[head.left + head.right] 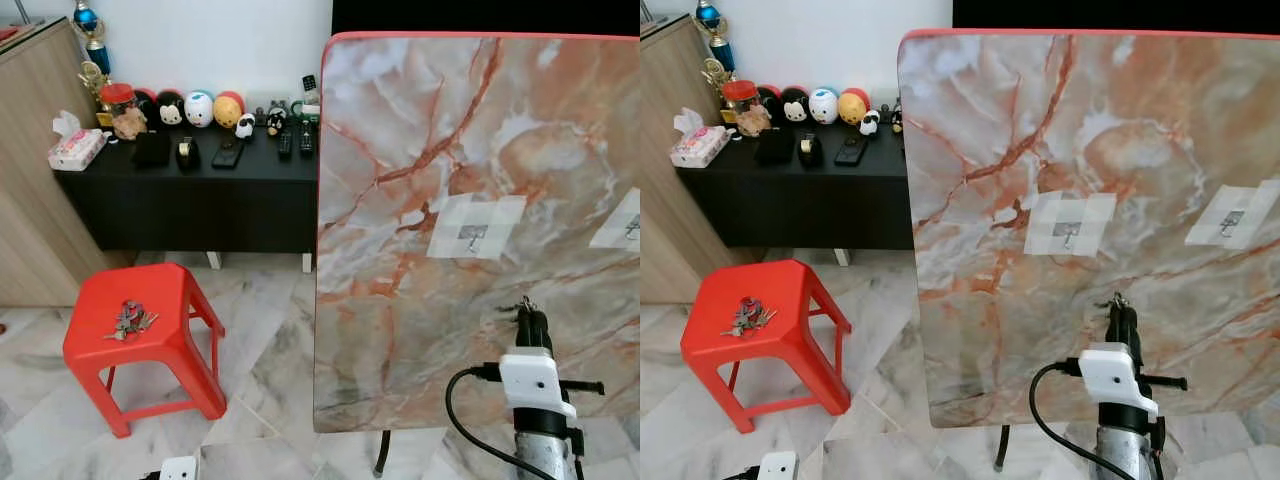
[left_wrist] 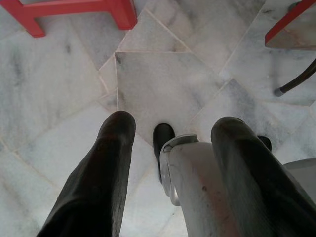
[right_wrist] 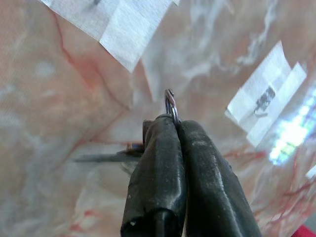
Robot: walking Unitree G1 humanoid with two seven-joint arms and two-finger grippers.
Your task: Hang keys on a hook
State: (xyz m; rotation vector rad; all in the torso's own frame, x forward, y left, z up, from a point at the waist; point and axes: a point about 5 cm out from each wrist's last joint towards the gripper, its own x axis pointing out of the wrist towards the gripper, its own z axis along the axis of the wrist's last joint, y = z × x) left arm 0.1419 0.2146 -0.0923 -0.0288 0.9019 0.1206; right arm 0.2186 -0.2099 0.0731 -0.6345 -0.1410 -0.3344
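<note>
- In the lower right of the head view, the right gripper (image 1: 527, 308) is raised in front of a marble-patterned board (image 1: 400, 330) with a red edge, which stands upright.
- Its two black fingers (image 3: 163, 163) are pressed together and pinch a key ring (image 3: 170, 105); the metal ring sticks out just above the fingertips, and a key hangs to the side behind the fingers, seen in the right wrist view.
- On the board, near the centre of the frame, a small metal hook (image 1: 472, 236) is fixed with white tape. The held key ring is below this hook and a little to the right, apart from it.
- A second taped hook (image 1: 1232, 220) is near the right edge of the frame.
- A red plastic stool (image 1: 165, 350) stands in the lower left of the frame on the marble floor (image 2: 163, 84). A second bunch of keys (image 1: 129, 319) lies on its seat.
- The left gripper (image 2: 173, 133) hangs low over the floor; its fingers are spread apart and they hold nothing. A corner of the stool is at the top of the left wrist view.
- In the upper left of the frame, a black sideboard (image 1: 190, 200) stands against the wall with round toy figures (image 1: 199, 108), a tissue pack (image 1: 76, 148) and remote controls (image 1: 285, 142) on it.
</note>
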